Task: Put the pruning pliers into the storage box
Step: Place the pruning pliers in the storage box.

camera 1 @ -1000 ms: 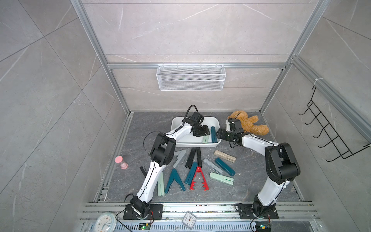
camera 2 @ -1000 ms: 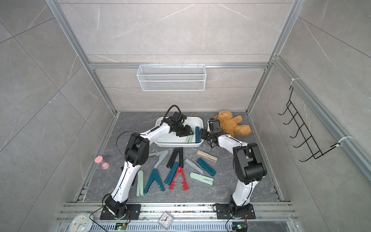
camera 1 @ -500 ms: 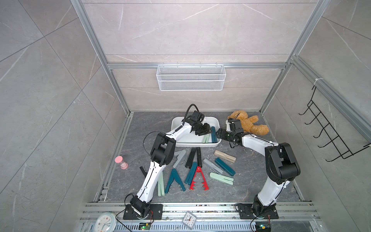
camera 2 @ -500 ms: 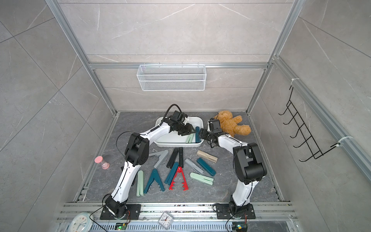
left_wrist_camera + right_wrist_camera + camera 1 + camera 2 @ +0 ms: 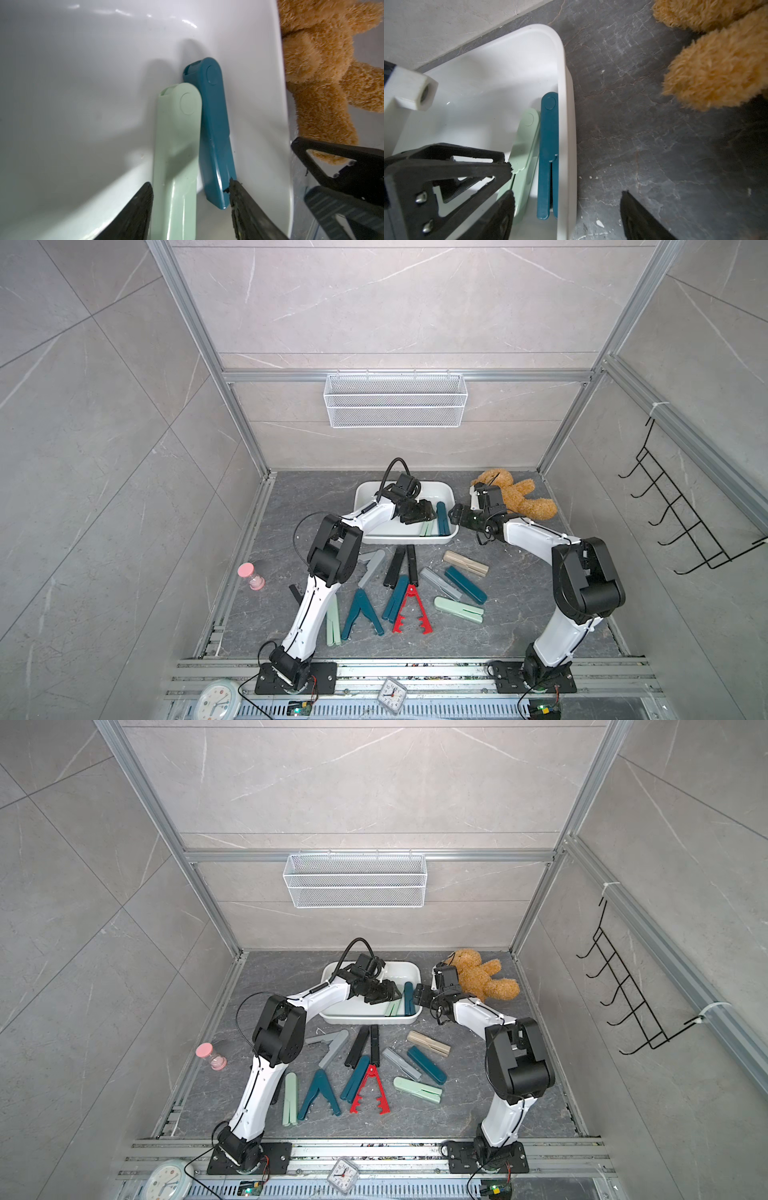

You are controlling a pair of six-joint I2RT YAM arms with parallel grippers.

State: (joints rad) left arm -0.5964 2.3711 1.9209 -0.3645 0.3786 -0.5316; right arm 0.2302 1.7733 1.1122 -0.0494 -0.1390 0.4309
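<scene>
Left wrist view shows mint pliers (image 5: 176, 145) touching dark teal pliers (image 5: 216, 135).

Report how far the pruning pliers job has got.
Done: a mint green plier and a dark teal plier lie side by side in the storage box. In hand: nothing is gripped. The left end effector stands open astride the mint one, and the right end effector is open by the box's wall. Left: about ten pliers on the floor, the toothed red one among them.
</scene>
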